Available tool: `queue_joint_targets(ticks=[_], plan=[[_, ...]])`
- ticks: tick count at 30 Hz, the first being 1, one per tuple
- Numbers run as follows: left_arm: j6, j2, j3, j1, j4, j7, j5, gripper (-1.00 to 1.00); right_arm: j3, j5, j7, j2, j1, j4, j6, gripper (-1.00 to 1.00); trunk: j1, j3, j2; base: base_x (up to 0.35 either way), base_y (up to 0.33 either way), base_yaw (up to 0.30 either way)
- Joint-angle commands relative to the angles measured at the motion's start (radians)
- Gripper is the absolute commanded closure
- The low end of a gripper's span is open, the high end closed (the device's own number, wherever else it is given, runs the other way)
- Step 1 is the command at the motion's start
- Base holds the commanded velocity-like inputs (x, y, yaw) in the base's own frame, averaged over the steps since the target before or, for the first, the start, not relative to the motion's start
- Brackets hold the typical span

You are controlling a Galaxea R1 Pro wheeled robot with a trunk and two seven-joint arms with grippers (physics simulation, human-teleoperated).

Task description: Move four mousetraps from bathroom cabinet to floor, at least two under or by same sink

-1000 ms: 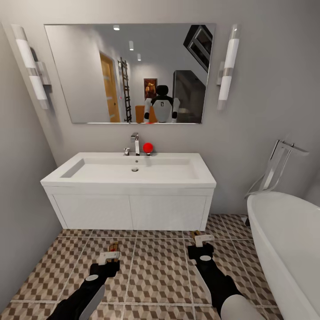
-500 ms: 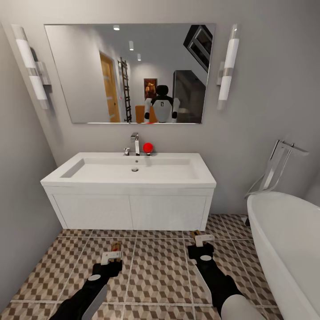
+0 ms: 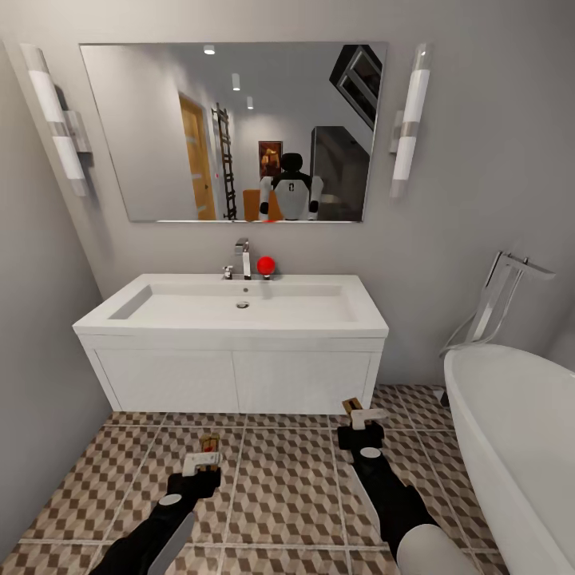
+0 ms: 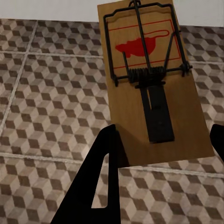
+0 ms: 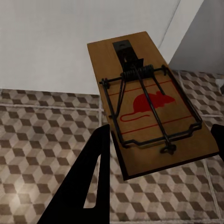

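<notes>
Each of my grippers holds a mousetrap, a brown board with a dark wire spring and a red mouse mark. My left gripper (image 3: 203, 461) is shut on one mousetrap (image 3: 209, 440) (image 4: 149, 79) above the cube-patterned bathroom floor (image 3: 287, 479). My right gripper (image 3: 364, 416) is shut on another mousetrap (image 3: 349, 406) (image 5: 144, 105), low above the tiles beside the right front corner of the white sink unit (image 3: 239, 375). In both wrist views a black finger (image 4: 98, 186) (image 5: 91, 179) runs along the board's edge. The cabinet is in view.
The white basin (image 3: 239, 307) has a chrome tap and a red ball (image 3: 265, 264) behind it, under a wall mirror (image 3: 231, 132). A white bathtub (image 3: 511, 431) stands at the right. Grey walls close in at the left and the back.
My right gripper has moved forward with its mousetrap, closer to the sink unit's corner. The left gripper has crept forward slightly.
</notes>
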State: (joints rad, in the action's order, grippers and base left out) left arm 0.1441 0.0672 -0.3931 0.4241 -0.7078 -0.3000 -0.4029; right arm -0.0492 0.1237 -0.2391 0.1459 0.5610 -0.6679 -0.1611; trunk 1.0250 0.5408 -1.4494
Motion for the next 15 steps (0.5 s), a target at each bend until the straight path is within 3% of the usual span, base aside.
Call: queue_joint_targets(ticks=[1, 10, 15], plan=[[0.004, 0.002, -0.007, 0.001, -0.002, -0.010, -0.007, 1.00, -0.003, 0.008, -0.004, 0.000, 0.000, -0.001, -0.009, 1.00, 0.000, 0.001, -0.001, 0.000, 0.000, 0.000], [0.006, 0.007, -0.004, 0.001, -0.023, -0.010, -0.006, 1.00, -0.003, 0.006, 0.001, -0.001, 0.000, 0.017, -0.009, 1.00, 0.031, 0.026, -0.057, 0.000, 0.000, 0.000], [0.044, 0.049, -0.003, 0.001, -0.187, -0.011, -0.006, 1.00, 0.002, 0.005, 0.002, -0.001, 0.000, 0.068, -0.010, 1.00, 0.050, 0.042, -0.092, 0.000, 0.000, 0.000]])
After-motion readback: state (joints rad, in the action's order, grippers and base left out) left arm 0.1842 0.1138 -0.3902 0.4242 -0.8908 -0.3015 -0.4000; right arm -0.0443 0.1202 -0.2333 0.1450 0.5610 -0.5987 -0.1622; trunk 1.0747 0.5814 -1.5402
